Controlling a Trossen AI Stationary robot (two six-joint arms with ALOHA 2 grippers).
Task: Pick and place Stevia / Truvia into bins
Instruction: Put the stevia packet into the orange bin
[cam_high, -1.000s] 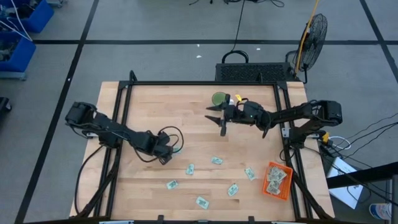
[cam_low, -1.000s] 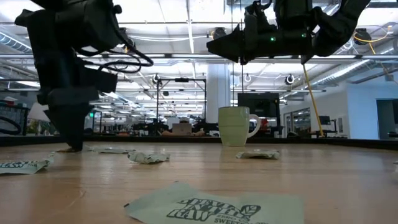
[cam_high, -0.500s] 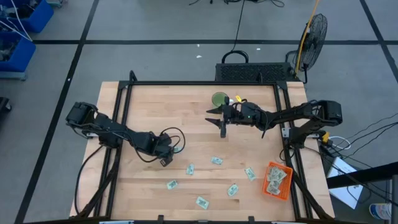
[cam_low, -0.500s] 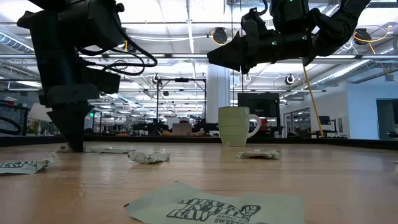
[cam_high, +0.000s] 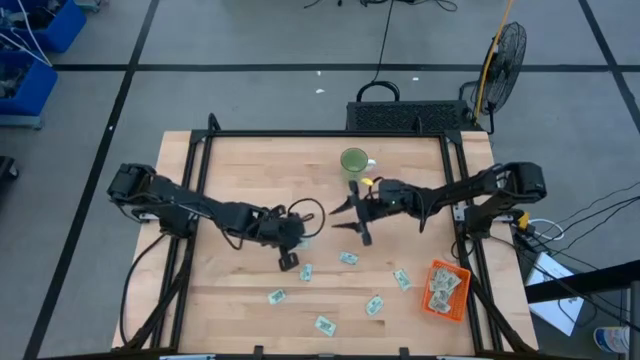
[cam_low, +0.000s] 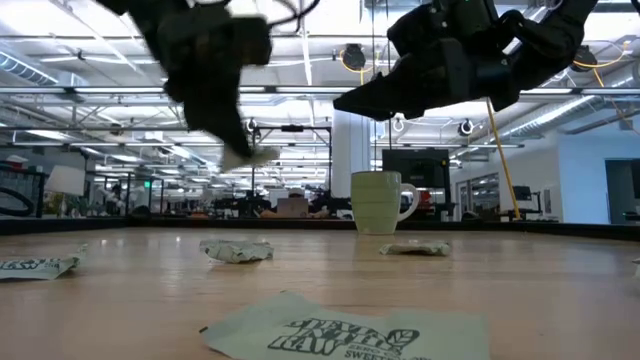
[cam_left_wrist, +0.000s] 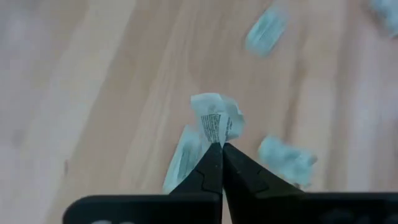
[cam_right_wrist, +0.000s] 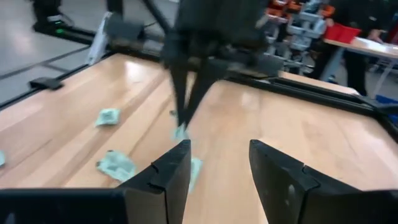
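Observation:
Several pale green and white Stevia sachets lie flat on the wooden table (cam_high: 250, 160), among them one (cam_high: 347, 258) near the middle and one (cam_low: 350, 335) close to the low camera. The orange bin (cam_high: 446, 290) stands at the near right and holds some sachets. My left gripper (cam_high: 290, 260) is shut on one crumpled sachet (cam_left_wrist: 214, 118), held above the table at mid-height (cam_low: 252, 155). My right gripper (cam_high: 350, 218) hovers open over the table's middle, just right of the left one, with nothing between its fingers (cam_right_wrist: 217, 168). My left gripper pinches the crumpled sachet by its lower edge (cam_left_wrist: 215, 140) between its two fingertips. The fingers come from above, slanting down. The sachet sticks out beyond the tips and is lifted clear of the table.
A green mug (cam_high: 353, 160) stands on the table at the far side, behind my right gripper. Loose sachets (cam_high: 324, 324) are scattered over the near half. A black frame runs along the table's edges (cam_high: 320, 133). A fan (cam_high: 505, 50) stands on the floor beyond the far right corner.
My left gripper has shut on a sachet lying on the table, lifted it clear and carried it up and toward the table's right. My right gripper, still open, has moved toward the near edge and tipped downward.

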